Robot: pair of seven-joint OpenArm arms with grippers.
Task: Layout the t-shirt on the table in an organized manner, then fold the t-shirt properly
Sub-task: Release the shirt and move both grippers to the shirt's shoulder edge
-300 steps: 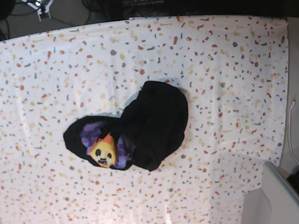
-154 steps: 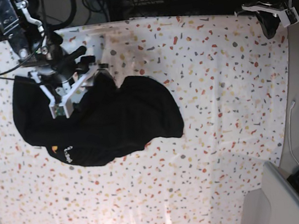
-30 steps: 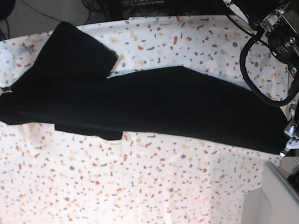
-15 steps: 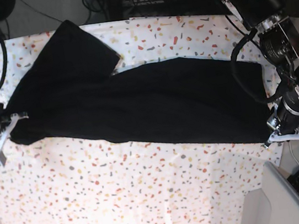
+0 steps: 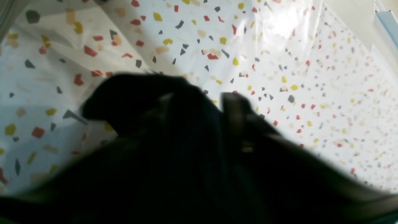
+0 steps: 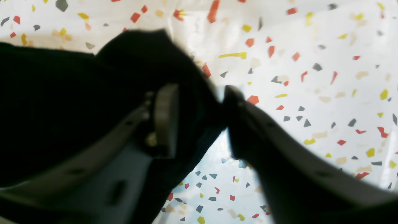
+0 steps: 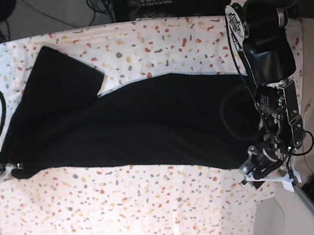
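black t-shirt (image 7: 129,127) spread flat across table (image 7: 130,215), left gripper (image 7: 264,169) low at near-right corner, letting go of shirt hem, right gripper (image 6: 196,102) low at opp. edge, fingers (image 6: 166,115) opening over cloth

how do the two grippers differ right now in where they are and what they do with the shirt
The left gripper lets go of the t-shirt at the base view's right edge, by the table corner; the right gripper lets go of it at the far left. In its wrist view, the right gripper's fingers are dark and blurred against the cloth; the left gripper's fingers are dark and blurred too. Both are opening over black fabric.
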